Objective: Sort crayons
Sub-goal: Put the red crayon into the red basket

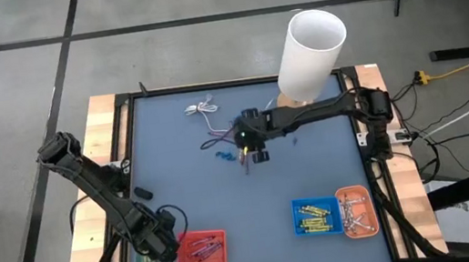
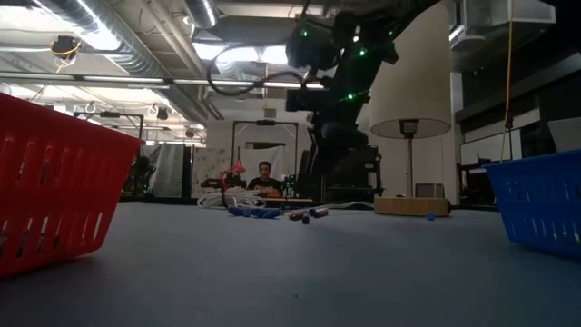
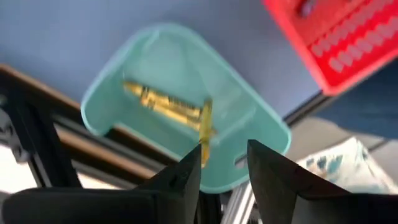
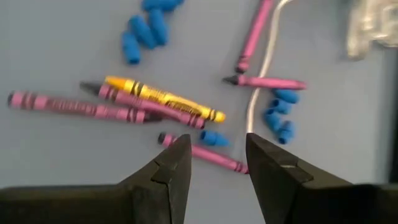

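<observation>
Left gripper (image 3: 224, 168) hangs over the teal tray (image 3: 118, 68), jaws parted, nothing clamped. Directly under the tips a yellow crayon (image 3: 206, 127) lies in the tray, well below them. A second yellow crayon (image 3: 165, 102) lies flat in the same tray. Tray is smooth plastic with rounded corners. Just beside it is the red basket (image 1: 203, 250), slotted walls, holding purple crayons (image 1: 200, 247). Left arm is folded low at the table's near left corner.

Right gripper (image 4: 217, 155) is also open and empty, pointing down over the loose pile mid-table: purple crayons (image 4: 74, 107), one yellow crayon (image 4: 165, 98), chunky blue bits (image 4: 146, 28), thin white cable (image 4: 261, 74). Right arm reaches in from the right edge.

Nearer the right corner: blue basket (image 1: 317, 216) with yellow crayons, orange tray (image 1: 356, 211) with pale ones.
</observation>
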### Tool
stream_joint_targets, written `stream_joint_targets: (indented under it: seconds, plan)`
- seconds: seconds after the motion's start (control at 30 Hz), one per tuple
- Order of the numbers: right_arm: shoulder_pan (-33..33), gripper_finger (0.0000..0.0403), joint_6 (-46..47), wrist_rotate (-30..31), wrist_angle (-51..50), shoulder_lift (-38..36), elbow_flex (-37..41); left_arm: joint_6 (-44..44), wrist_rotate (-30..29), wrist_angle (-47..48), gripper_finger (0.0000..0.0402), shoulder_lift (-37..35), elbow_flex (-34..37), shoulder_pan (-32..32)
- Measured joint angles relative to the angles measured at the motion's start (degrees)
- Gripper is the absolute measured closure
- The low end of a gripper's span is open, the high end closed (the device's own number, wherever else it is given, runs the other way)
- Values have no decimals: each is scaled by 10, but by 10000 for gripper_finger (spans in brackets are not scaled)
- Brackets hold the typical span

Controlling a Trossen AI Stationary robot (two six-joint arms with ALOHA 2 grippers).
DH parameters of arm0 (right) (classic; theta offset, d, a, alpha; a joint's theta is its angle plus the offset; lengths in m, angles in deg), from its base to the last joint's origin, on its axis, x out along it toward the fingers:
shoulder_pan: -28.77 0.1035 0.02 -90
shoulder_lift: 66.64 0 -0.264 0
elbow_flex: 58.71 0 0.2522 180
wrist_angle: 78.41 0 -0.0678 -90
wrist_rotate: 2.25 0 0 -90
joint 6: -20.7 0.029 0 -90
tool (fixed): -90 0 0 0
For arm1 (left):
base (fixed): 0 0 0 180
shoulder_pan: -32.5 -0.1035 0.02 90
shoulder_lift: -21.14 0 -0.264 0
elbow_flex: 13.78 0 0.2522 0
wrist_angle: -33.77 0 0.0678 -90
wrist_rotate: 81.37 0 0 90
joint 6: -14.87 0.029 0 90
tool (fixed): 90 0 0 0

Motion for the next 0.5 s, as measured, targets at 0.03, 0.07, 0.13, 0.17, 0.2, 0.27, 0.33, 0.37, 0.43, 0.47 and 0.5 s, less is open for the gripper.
stream_joint_targets:
  seconds: [0.03,0.07,0.13,0.17,0.2,0.27,0.33,0.37,0.43,0.47,0.5]
  plan:
    - [-11,251,-17,-20,-4,0,0,0,-14,0,288,0,0,0]
    - [-22,251,-34,-44,-11,0,0,0,-27,-1,288,0,0,0]
    - [-42,251,-73,-97,-22,5,0,0,-50,-2,291,0,0,0]
    - [-52,251,-91,-121,-27,7,0,0,-59,-2,292,0,0,0]
    - [-61,251,-106,-141,-34,8,1,0,-66,-2,295,0,0,0]
    - [-74,251,-132,-162,-24,15,0,0,-75,-2,299,0,0,0]
    - [-85,251,-153,-175,-24,22,0,0,-83,-3,303,0,0,0]
    - [-88,251,-160,-175,-23,28,0,0,-88,-2,305,0,0,0]
    - [-95,251,-175,-177,-17,38,0,1,-100,-4,308,0,0,0]
    - [-98,251,-185,-177,-20,43,0,1,-101,-5,309,0,0,0]
    - [-98,251,-190,-177,-16,47,0,1,-104,-6,311,0,0,0]
